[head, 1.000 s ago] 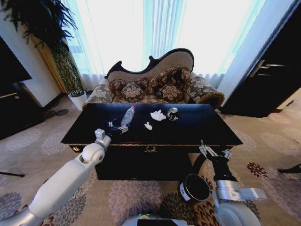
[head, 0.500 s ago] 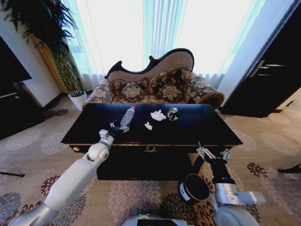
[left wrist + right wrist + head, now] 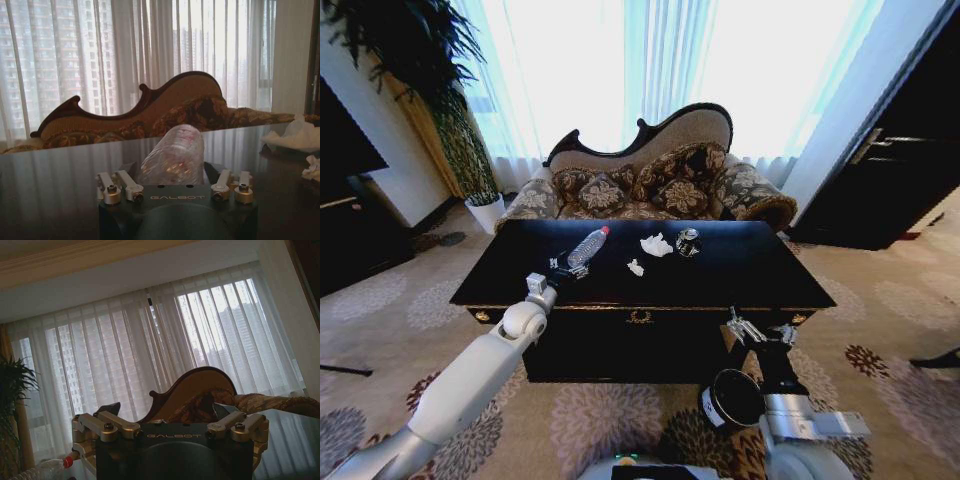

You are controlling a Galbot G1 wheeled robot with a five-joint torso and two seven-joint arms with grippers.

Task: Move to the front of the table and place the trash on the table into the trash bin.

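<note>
1. Black and glossy, the table (image 3: 720, 270) fills the middle of the head view, with the patterned sofa (image 3: 650, 180) behind it. On its top lie a clear plastic bottle (image 3: 587, 246) with a red cap, two white tissue wads (image 3: 656, 245) and (image 3: 636, 267), and a small dark cup (image 3: 688, 241). The left end effector (image 3: 564, 266) reaches over the table's near left part and meets the bottle's base end. The right end effector (image 3: 754, 331) hangs in front of the table edge, above the trash bin (image 3: 733, 399), which stands on the patterned carpet (image 3: 380, 300) at the table's near right.

2. Left wrist view: the left end effector (image 3: 175, 172) has the bottle (image 3: 175, 156) between its fingers, base toward the camera; it is closing but not yet clamped on it, the fingers on either side of the bottle. A tissue wad (image 3: 295, 136) lies farther along the table (image 3: 60, 180).

3. Right wrist view: the right end effector (image 3: 167, 412) points toward the curtains (image 3: 125, 355), its fingers apart with nothing between them. The bottle's red cap (image 3: 67, 462) shows at a corner.
</note>
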